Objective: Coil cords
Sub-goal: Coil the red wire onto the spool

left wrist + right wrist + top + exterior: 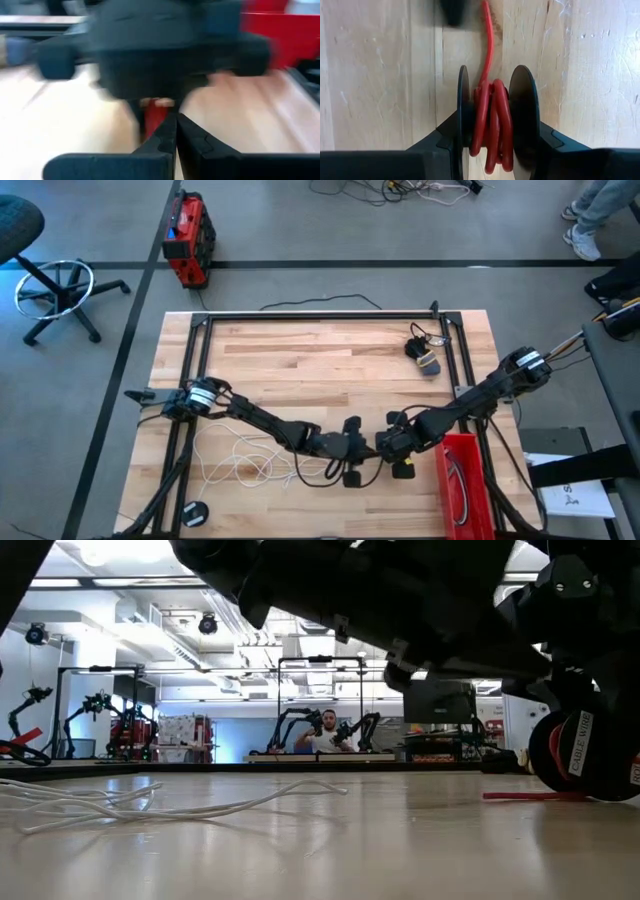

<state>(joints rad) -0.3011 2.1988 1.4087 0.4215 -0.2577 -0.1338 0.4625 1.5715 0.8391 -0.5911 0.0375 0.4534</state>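
A: Where is the red cord (492, 125) found?
B: Wound on a spool (522, 117) clamped in the right hand (495, 145), low over the tabletop (330, 360).
A: And its free tail?
B: It lies straight ahead toward the left hand (176, 131), clenched, but not on it.

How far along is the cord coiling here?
In hand: the right gripper holds a spool partly wound with red cord, and the left gripper is shut, but not on its free end. Left: the white cord sprawls loose. A dark bundle lies at the far right.
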